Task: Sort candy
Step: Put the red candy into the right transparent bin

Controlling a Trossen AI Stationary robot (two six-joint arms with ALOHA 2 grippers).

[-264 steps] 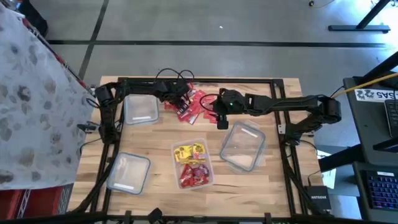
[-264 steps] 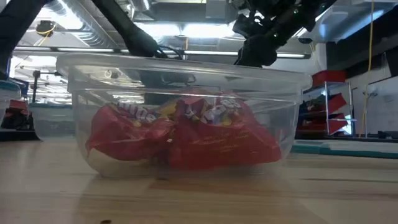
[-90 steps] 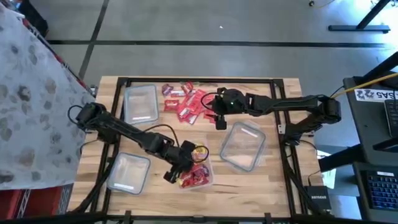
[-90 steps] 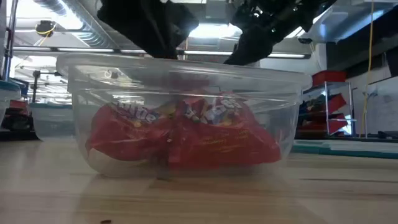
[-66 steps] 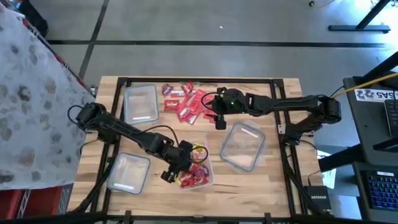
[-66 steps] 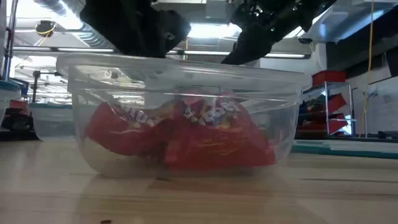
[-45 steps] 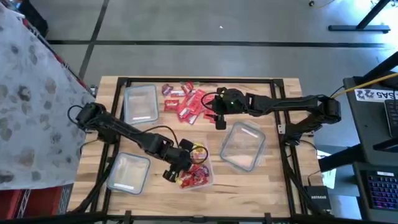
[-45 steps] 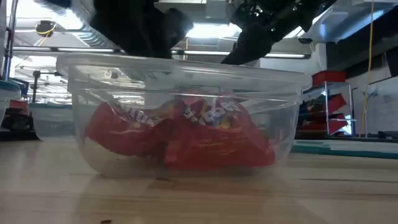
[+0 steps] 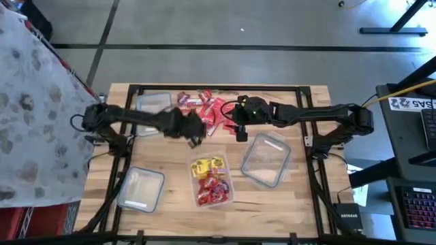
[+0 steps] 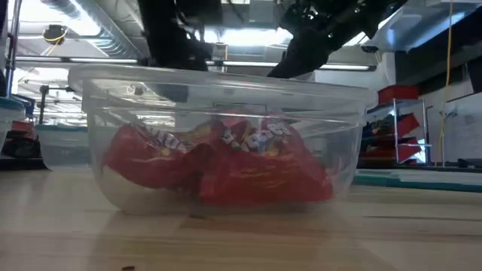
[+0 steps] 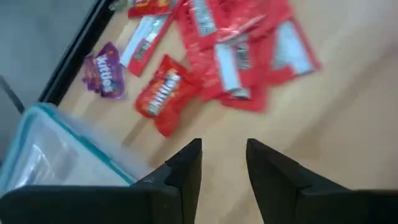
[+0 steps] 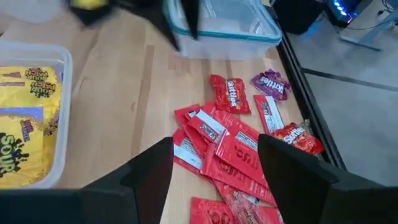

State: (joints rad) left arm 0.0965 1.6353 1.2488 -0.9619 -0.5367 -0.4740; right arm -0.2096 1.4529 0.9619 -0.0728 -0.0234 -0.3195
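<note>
Loose candy [image 9: 204, 109], mostly red packets with a purple one [image 11: 102, 68], lies in a pile on the wood near the table's far edge. More candy, yellow and red, fills the clear middle tub [image 9: 211, 178], which the low view shows up close [image 10: 218, 162]. My left gripper [image 9: 194, 131] hovers open just near-left of the pile, and the packets [image 11: 236, 50] lie ahead of its fingers [image 11: 224, 158]. My right gripper [image 9: 238, 129] hangs open on the pile's right side, with the packets [image 12: 230, 149] in front of it.
Three clear tubs hold nothing: one at the far left [image 9: 155, 112], one at the near left [image 9: 142, 188], one on the right [image 9: 266, 160]. A black frame [image 9: 218, 87] borders the table. The far-left tub's teal-edged corner [image 11: 50, 149] sits close beside my left gripper.
My left gripper has swung from over the middle tub toward the table's far edge and now hovers beside the loose pile. The red candy in the tub has shifted a little. My right arm has kept still.
</note>
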